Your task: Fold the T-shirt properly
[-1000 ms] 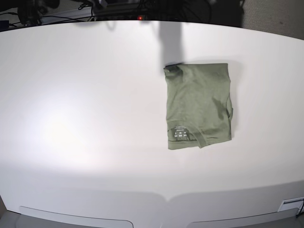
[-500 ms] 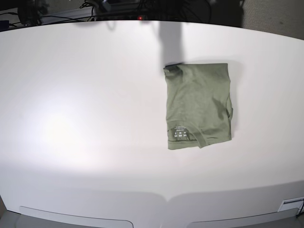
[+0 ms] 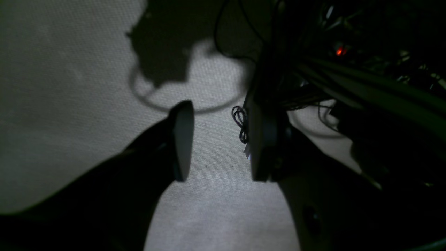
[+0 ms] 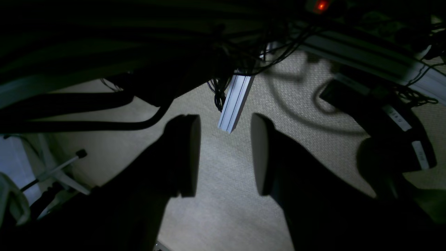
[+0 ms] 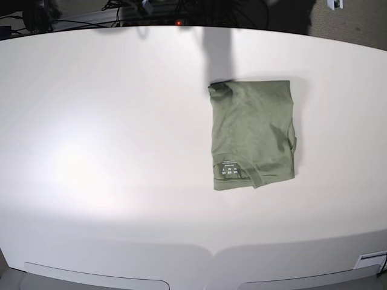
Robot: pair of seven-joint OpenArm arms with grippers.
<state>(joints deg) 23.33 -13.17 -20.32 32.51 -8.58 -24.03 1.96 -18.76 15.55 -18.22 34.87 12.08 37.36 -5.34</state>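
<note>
White table holds the folded T-shirt; left gripper and right gripper gape empty.

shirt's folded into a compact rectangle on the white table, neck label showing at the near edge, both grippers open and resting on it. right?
Not quite. Neither gripper is on the T-shirt: the base view shows it lying alone on the table, no arm over it. The wrist views show the left gripper and right gripper open above carpet and cables. The folded rectangle and the neck label at the near edge are right.
</note>
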